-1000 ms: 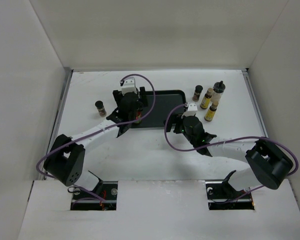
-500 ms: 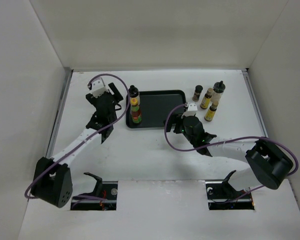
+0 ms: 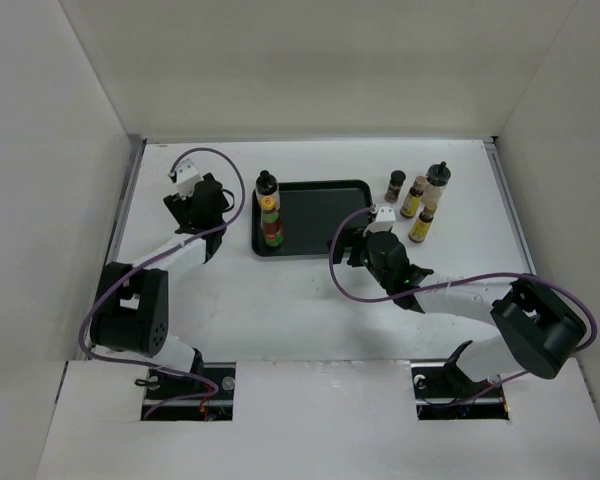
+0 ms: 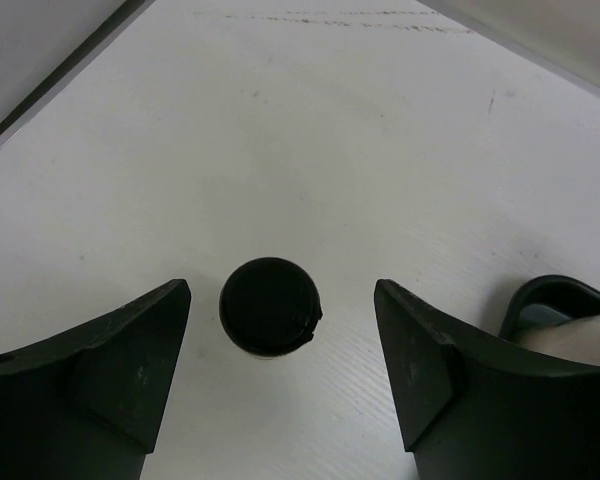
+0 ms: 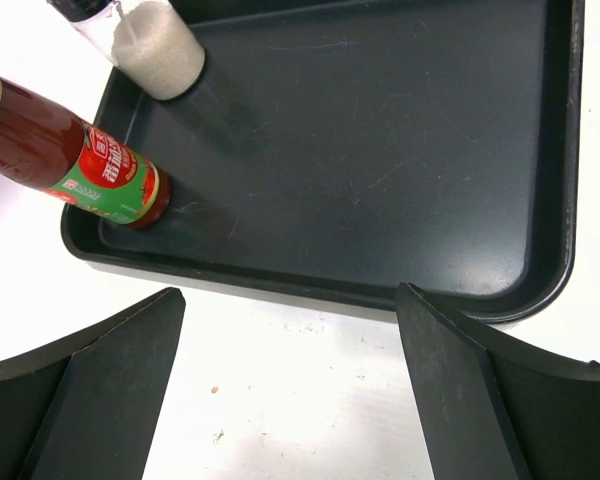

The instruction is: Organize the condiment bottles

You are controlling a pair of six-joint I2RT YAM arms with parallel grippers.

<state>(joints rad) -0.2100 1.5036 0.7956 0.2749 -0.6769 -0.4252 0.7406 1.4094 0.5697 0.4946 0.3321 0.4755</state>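
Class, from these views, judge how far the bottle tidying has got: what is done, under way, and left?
Done: the red-green bottle and one pale black-capped bottle stand in the black tray. In hand: the left tool, open, straddles a dark-capped bottle on the table, not yet gripped. Left: that one plus four bottles grouped right of the tray; the right tool is open and empty, by the tray's near edge.

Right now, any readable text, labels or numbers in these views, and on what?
"番茄沙司", as best it reads: label of the red sauce bottle standing in the black tray.
Round logo beside it: too blurred to read.
Yellow-labelled bottles right of the tray: too small to read.
Dark cap in the left wrist view: no print.
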